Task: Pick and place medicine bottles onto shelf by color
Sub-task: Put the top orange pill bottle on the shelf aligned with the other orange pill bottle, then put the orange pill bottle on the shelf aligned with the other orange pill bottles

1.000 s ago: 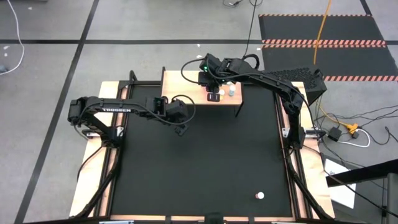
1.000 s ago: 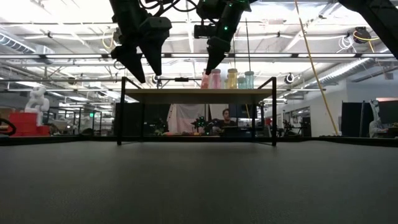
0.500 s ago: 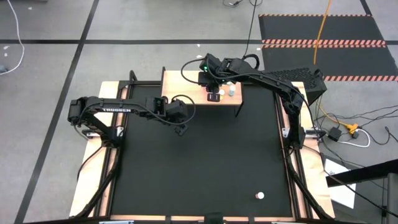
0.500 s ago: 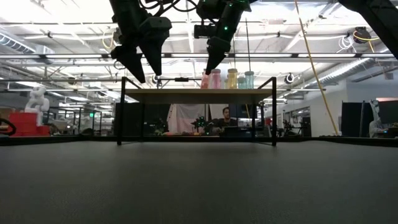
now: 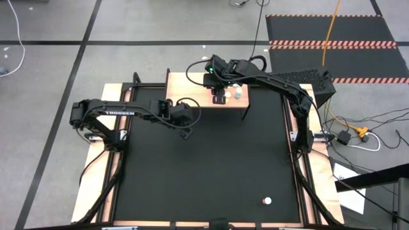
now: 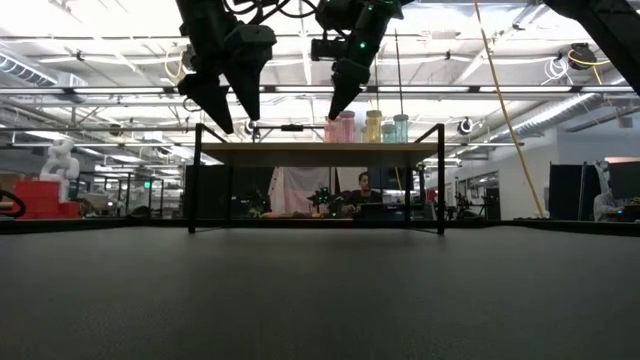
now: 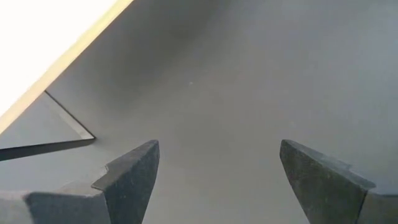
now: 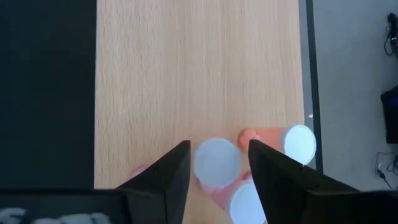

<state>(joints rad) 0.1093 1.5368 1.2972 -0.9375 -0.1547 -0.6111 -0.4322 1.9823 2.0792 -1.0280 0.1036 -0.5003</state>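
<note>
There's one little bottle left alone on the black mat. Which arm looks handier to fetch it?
Probably the right. The lone bottle lies on the right arm's side. The right gripper hangs over the shelf, while the left gripper hovers open across the mat.

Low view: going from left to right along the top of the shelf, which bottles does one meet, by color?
On the shelf: pink bottle → yellow bottle → teal bottle.

Two dark jointed arms, white TROSSEN lettering on left arm point(image 5: 118, 112), green light and black cables on right arm point(image 5: 255, 71), tapered dark fingers point(image 7: 127, 177)
</note>
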